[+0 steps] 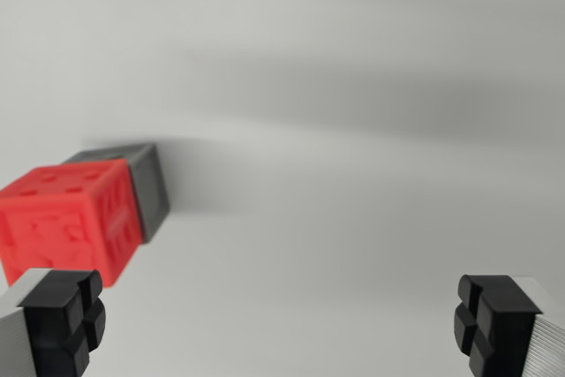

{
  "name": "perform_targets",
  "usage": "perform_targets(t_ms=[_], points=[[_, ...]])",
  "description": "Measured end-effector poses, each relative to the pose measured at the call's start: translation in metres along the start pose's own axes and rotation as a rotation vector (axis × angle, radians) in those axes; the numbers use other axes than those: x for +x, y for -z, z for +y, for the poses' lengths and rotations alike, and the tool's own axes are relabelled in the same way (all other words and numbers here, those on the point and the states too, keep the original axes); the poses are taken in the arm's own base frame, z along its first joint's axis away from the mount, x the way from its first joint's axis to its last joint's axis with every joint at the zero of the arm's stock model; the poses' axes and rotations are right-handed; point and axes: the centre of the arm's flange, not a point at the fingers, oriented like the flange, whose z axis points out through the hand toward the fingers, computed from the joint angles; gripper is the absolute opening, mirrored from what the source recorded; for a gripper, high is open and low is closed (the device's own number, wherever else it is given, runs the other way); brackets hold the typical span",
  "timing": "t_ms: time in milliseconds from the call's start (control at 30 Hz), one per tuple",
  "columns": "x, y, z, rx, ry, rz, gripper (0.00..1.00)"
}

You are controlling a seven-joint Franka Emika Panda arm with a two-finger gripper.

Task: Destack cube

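- Gripper (281, 324): jaws spread wide, one finger pad (64, 317) at lower left of frame, the other at lower right. Nothing between them, holding nothing.
- Red cube (66, 218): left edge of frame, just above the lower-left pad. That pad overlaps the cube's bottom corner in the picture; can't tell if it touches.
- Grey cube (146, 181): right behind the red one, mostly hidden by it, peeking out on the upper-right side. They look pressed together; from this angle that reads as red stacked on grey, but I can't confirm which way is up.
- Table (371, 174): plain white, only soft shadows across the upper half of frame.
- Key relation: the cubes sit far left of the midpoint between the fingers. The gap is centred on bare table, not on the stack.
- Judgement: grasp not yet lined up. Gripper needs to shift toward frame left until red sits between the pads, then close on red only.
- Cube has no long axis; faces look slightly turned relative to the pads, so a small wrist rotation may help.
- Risk: left pad clips red on the way over and shoves the stack.
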Motion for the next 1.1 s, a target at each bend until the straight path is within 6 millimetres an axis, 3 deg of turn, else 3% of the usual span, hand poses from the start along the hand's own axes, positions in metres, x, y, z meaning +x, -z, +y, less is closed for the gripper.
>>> perform_targets(t_ms=[1100], points=[[-0.107,-0.074,-0.047,-0.005,0.106,0.000,1.00]])
